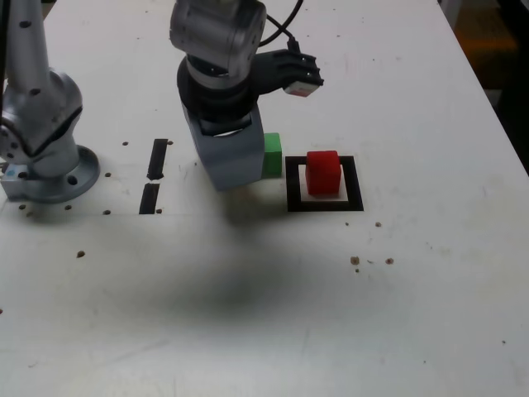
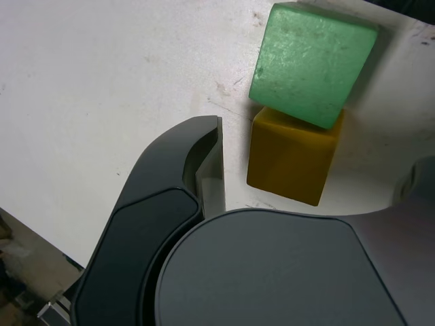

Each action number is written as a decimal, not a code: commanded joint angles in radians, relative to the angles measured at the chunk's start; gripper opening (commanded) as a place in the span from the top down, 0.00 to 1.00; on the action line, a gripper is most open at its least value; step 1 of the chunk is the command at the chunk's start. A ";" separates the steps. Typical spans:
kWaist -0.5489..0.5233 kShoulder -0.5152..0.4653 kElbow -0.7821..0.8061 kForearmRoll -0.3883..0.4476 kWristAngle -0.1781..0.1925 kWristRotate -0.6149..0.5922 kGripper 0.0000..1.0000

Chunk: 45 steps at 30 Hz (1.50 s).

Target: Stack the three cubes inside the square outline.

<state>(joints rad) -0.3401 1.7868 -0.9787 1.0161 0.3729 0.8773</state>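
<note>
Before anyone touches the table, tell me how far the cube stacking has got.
The red cube sits inside the square outline, so one looks placed. Nothing is in hand: the pincer is open, reaching around the yellow cube. Yellow and the green cube touch each other outside the outline; both remain to be stacked.

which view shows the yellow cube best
The wrist view: the yellow cube shows there in plain sight, close up, right beside the green cube. The exterior view shows no yellow cube at all, only the green one, partly behind the arm.
</note>
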 commanded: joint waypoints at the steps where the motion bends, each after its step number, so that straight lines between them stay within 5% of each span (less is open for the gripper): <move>1: -0.002 0.012 -0.010 -0.001 -0.006 -0.001 0.11; 7: -0.002 0.020 -0.020 -0.001 -0.011 -0.011 0.19; 21: -0.002 0.021 -0.014 -0.035 -0.028 -0.094 0.59; 29: -0.002 0.011 -0.012 -0.039 -0.031 -0.115 0.74; 40: -0.034 -0.101 -0.150 0.218 -0.097 -0.131 0.76; 45: -0.036 -0.130 -0.262 0.351 -0.111 -0.303 0.76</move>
<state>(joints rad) -0.3750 1.6618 -1.2047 1.3351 0.2625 0.6426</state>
